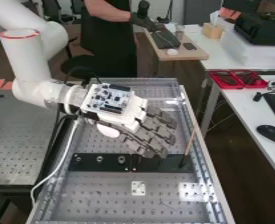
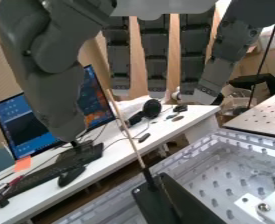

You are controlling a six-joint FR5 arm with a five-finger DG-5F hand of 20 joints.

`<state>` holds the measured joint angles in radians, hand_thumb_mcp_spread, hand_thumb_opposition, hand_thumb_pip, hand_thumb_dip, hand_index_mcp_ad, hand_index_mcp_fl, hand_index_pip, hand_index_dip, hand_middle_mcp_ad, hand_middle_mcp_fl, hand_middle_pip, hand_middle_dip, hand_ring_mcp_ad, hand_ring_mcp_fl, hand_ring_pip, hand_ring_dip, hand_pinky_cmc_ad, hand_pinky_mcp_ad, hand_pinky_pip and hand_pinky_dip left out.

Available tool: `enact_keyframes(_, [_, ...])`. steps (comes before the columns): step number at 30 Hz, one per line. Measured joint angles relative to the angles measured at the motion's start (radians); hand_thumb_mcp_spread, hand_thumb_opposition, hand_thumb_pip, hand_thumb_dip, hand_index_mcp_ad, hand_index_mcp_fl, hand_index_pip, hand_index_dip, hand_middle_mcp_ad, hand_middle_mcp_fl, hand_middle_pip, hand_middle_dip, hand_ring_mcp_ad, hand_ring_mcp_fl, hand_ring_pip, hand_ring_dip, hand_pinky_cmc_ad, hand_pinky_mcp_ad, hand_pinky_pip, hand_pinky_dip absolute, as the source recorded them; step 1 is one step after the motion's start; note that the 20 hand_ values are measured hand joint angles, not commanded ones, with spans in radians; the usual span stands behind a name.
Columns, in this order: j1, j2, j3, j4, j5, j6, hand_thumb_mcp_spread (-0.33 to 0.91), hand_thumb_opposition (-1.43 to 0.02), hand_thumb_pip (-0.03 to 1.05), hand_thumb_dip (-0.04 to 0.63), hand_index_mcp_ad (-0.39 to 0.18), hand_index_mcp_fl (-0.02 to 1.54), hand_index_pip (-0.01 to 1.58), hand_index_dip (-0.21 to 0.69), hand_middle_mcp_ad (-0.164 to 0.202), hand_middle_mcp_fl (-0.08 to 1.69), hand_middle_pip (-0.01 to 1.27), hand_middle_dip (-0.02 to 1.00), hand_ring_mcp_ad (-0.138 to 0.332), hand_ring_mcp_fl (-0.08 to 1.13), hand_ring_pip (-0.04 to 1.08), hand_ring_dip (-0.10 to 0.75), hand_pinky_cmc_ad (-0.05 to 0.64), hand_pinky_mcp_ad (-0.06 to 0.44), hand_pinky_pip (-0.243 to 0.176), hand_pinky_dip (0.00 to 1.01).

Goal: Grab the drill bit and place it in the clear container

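In the high view the hand (image 1: pixel 151 132) hangs over the middle of the perforated bench, its fingers straight and spread toward the right edge. The wrist view shows the hand (image 2: pixel 154 55) open, thumb apart from the fingers, nothing held. A long thin tan rod (image 1: pixel 189 143) with a dark lower end stands tilted beside the fingertips, at the right end of a black plate (image 1: pixel 101 162). The wrist view has the rod (image 2: pixel 126 131) between thumb and fingers, apparently untouched. Whether this rod is the drill bit, I cannot tell. I cannot make out a separate clear container.
A small white square plate (image 1: pixel 139 188) lies on the bench, nearer than the black plate. Raised rails (image 1: pixel 204 170) edge the bench. To the right, a white table (image 1: pixel 244 107) carries red trays (image 1: pixel 237 80), a mouse (image 1: pixel 272 134) and a keyboard.
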<state>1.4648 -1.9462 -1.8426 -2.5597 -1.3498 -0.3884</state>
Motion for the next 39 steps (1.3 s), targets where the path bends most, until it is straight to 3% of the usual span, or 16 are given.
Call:
enact_keyframes(5, [-0.01,-0.022,0.021,-0.002,-0.011,-0.005,0.38,-0.77,0.63,0.269,-0.023,0.02,0.78,0.157,0.162,0.27,0.15,0.57,0.229,0.26,0.27,0.447,0.459,0.293,-0.026,0.97])
enact_keyframes(12, [-0.033,-0.073,0.06,-0.009,-0.033,-0.027,0.38,-0.79,0.63,0.284,-0.023,0.02,0.97,0.152,0.162,0.27,0.14,0.57,0.236,0.26,0.16,0.461,0.459,0.288,-0.012,0.97])
enact_keyframes(16, [-0.045,-0.101,0.085,-0.023,-0.047,-0.04,0.38,-0.81,0.63,0.286,-0.044,0.02,1.09,0.152,0.145,0.27,0.14,0.57,0.236,0.26,0.12,0.473,0.459,0.284,-0.014,0.96])
enact_keyframes(23, [-0.057,-0.137,0.12,-0.05,-0.065,-0.063,0.41,-0.81,0.63,0.304,-0.052,0.06,1.22,0.178,0.138,0.27,0.13,0.57,0.241,0.25,0.1,0.473,0.459,0.279,-0.012,0.87])
enact_keyframes(30, [-0.054,-0.152,0.124,-0.044,-0.065,-0.106,0.41,-0.81,0.62,0.302,-0.058,0.12,1.28,0.204,0.14,0.27,0.13,0.57,0.236,0.24,0.1,0.473,0.459,0.264,-0.005,0.8])
enact_keyframes(33, [-0.05,-0.155,0.12,-0.029,-0.059,-0.133,0.44,-0.81,0.6,0.302,-0.075,0.12,1.28,0.204,0.124,0.27,0.13,0.57,0.237,0.24,0.1,0.473,0.459,0.262,0.005,0.75])
enact_keyframes(39, [-0.043,-0.163,0.116,0.002,-0.049,-0.197,0.45,-0.81,0.59,0.302,-0.075,0.12,1.3,0.204,0.126,0.27,0.13,0.57,0.234,0.24,0.1,0.473,0.459,0.264,0.021,0.73])
